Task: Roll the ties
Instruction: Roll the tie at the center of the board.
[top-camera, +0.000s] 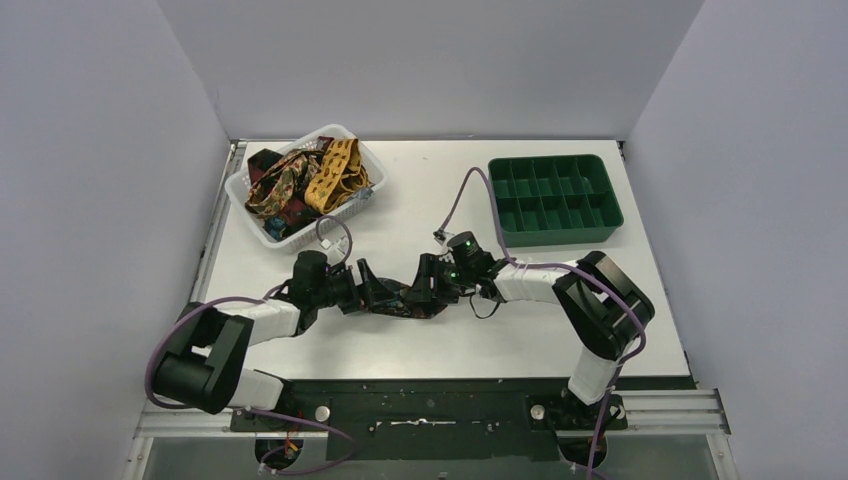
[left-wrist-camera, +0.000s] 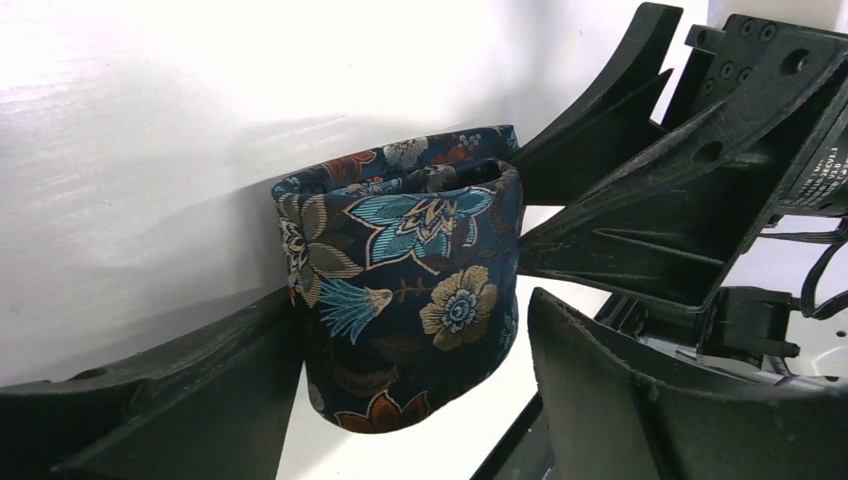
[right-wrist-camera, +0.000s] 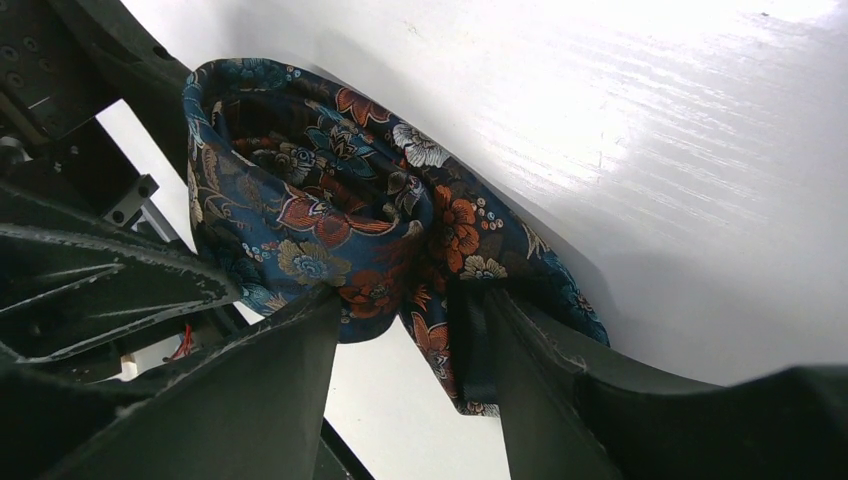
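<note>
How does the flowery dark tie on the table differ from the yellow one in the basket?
The floral tie is dark blue with large flowers; the yellow tie is mustard with small motifs. The floral tie sits folded between the left gripper and right gripper; the yellow tie lies loose in the white basket among other ties. Both are patterned fabric.

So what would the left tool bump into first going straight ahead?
The left tool would hit the rolled floral tie sitting between its fingers; behind that, probably the right tool, though depth is unclear.
</note>
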